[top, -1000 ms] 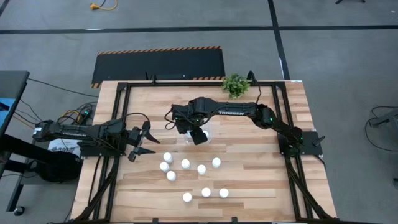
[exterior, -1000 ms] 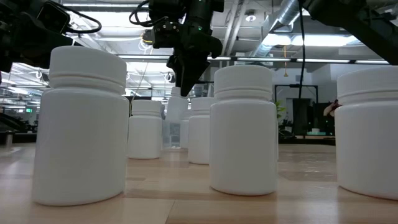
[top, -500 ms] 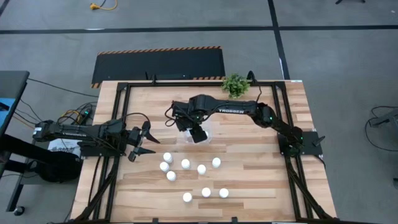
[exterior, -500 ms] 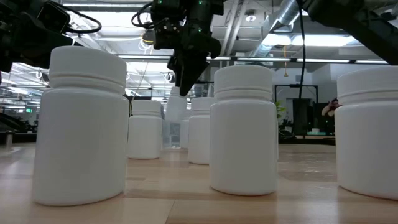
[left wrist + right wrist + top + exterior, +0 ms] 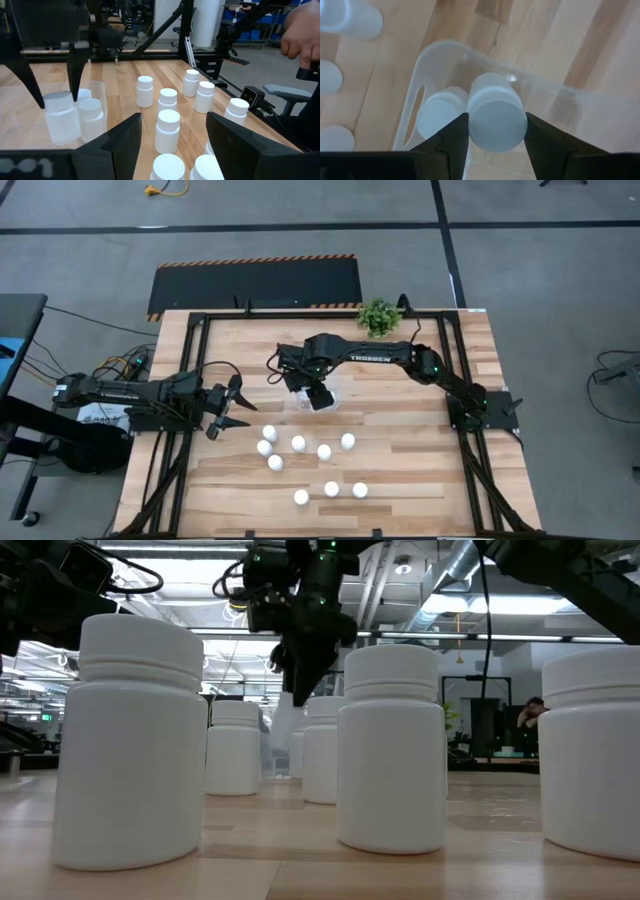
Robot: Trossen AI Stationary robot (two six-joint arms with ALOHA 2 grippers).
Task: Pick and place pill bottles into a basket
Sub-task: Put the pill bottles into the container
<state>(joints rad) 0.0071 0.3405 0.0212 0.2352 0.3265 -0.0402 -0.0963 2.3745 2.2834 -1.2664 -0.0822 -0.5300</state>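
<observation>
The clear basket [image 5: 338, 390] stands at the table's middle, toward the far edge, with a white pill bottle [image 5: 439, 117] in it. My right gripper [image 5: 318, 397] points down into the basket, shut on another pill bottle [image 5: 496, 117]. Whether that bottle's bottom rests on the basket's floor is hidden. Several more pill bottles [image 5: 298, 443] stand upright on the wood nearer the front edge. My left gripper [image 5: 235, 410] waits open at the table's left, pointing level toward them. My right gripper pinches the pill bottle between its two fingers [image 5: 451, 142], one on each side of the bottle's cap [image 5: 470, 127]. The fingers come from above, pointing down. The bottle stays upright, inside the basket's walls [image 5: 102, 95].
A small green plant [image 5: 378, 316] stands at the far edge, right of the basket. Black frame rails [image 5: 195, 370] run along the table's sides. A person's hand [image 5: 300, 30] shows beyond the table's front edge. Bare wood lies right of the bottles.
</observation>
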